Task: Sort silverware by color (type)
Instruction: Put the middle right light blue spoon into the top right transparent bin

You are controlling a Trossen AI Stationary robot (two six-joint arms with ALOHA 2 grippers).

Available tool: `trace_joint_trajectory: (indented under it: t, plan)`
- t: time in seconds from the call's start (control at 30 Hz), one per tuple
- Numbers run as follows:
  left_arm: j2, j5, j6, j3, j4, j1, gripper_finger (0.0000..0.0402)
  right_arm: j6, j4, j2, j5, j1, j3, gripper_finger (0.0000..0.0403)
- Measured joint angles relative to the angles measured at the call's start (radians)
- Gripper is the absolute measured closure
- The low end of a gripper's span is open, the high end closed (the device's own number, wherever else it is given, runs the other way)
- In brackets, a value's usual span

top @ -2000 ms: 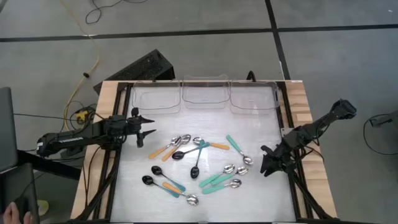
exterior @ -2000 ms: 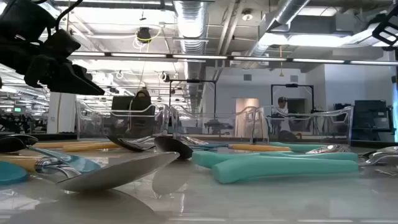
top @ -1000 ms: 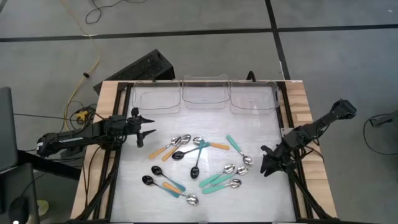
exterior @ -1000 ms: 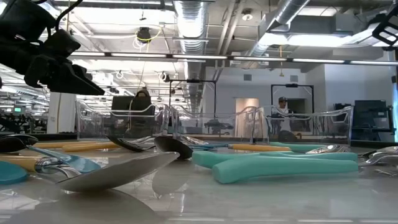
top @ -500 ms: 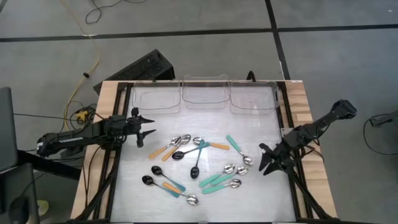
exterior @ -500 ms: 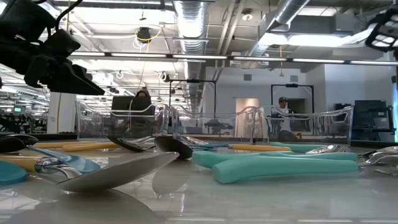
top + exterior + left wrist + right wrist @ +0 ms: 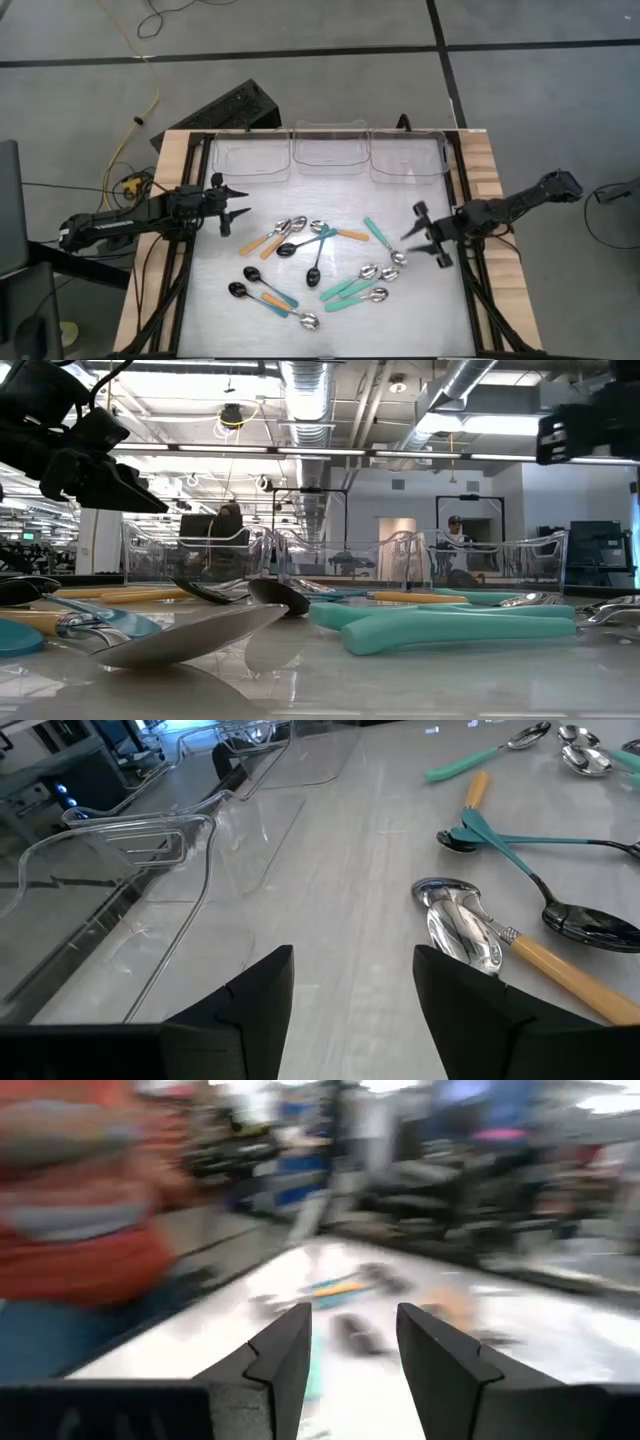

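Nearest me, at about six o'clock on the table, the spoons lie loose in a scatter that runs up to the centre: black bowls on blue handles, silver bowls on orange and on teal handles, some crossing each other. None has been sorted yet, I judge. My right gripper hangs over the table at three o'clock, fingers parted and holding nothing, tips turned toward the teal-handled spoon just beside it; it is rising with its fingers level, not lining up for a pick. At nine o'clock my left gripper waits over the table's left edge, fingers spread and empty, pointed at the orange-handled spoon near it. Farthest off, at twelve o'clock, three clear bins stand side by side, presumably one per colour.
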State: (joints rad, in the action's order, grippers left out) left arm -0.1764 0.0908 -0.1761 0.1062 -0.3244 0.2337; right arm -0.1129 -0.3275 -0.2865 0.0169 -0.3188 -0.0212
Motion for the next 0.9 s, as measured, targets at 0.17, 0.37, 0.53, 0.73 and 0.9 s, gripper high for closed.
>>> trace_joint_trajectory:
  t: [0.17, 0.37, 0.53, 0.73, 0.9]
  plan:
    - [0.000, 0.000, 0.000, 0.000, 0.000, 0.000, 0.0207, 0.083, -0.231, -0.002, -0.065, 0.046, 0.000, 0.0227]
    - [0.000, 0.000, -0.015, 0.000, 0.000, 0.000, 0.0207, 0.067, -0.421, -0.003, -0.067, 0.068, -0.001, 0.0227]
    - [0.000, -0.013, -0.031, -0.005, 0.041, 0.000, 0.0207, -0.068, -0.578, -0.003, -0.065, 0.072, -0.001, 0.0227]
    - [0.001, -0.112, 0.178, -0.004, 0.387, 0.000, 0.0207, -0.104, -0.754, 0.000, -0.043, 0.070, -0.001, 0.0227]
    - [0.001, -0.095, 0.220, -0.005, 0.573, 0.000, 0.0207, -0.191, -0.772, -0.001, -0.147, 0.087, -0.001, 0.0227]
